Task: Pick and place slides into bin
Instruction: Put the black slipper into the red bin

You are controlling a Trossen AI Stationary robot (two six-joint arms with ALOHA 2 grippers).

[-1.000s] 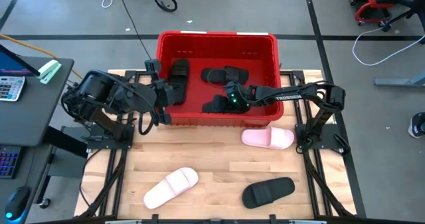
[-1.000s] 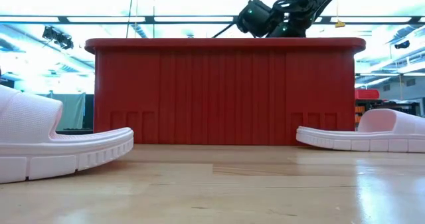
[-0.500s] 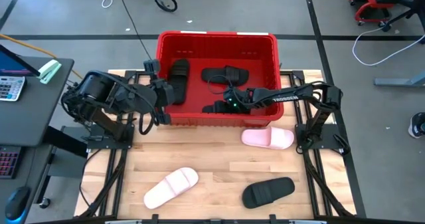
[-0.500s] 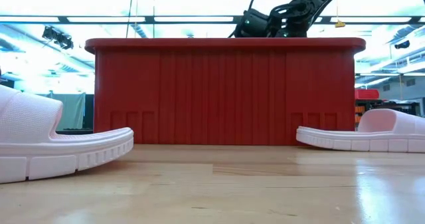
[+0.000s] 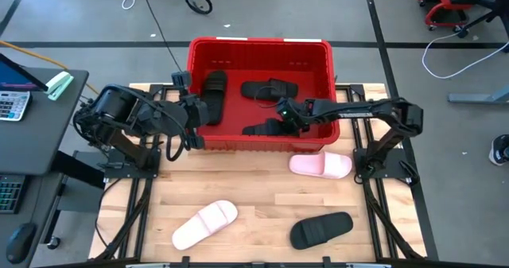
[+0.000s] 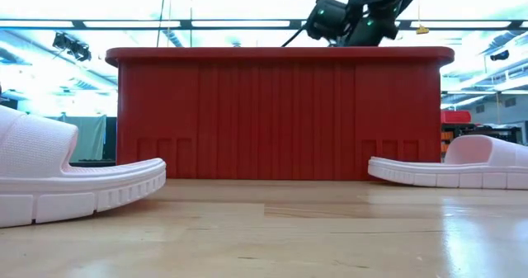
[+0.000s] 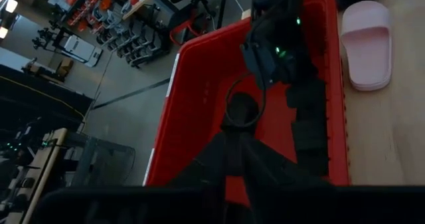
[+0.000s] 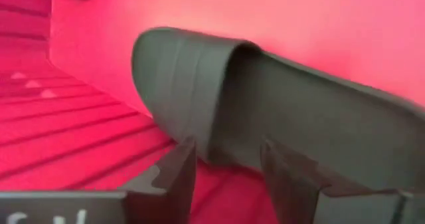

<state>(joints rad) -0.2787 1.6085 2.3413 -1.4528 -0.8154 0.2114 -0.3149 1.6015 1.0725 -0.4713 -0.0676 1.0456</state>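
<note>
The red bin (image 5: 259, 45) stands at the table's far edge with three black slides in it. One lies by the near wall (image 5: 264, 128), one toward the far side (image 5: 270, 88), one at the left (image 5: 213, 91). My right gripper (image 5: 286, 114) hovers open in the bin, over the right part of the near slide (image 8: 279, 111), whose strap faces it; it touches nothing. My left gripper (image 5: 197, 114) waits over the bin's left wall beside the left slide. On the table lie two pink slides (image 5: 320, 165) (image 5: 205, 223) and a black one (image 5: 320, 229).
The bin's tall ribbed walls (image 6: 280, 117) stand between the table and both grippers. The wooden table in front of the bin has open room between the three loose slides. A desk with a keyboard (image 5: 16, 101) stands off the table's left.
My right gripper has opened and shifted a little to the right inside the bin. The black slide it had been on stays lying on the bin's floor by the near wall.
</note>
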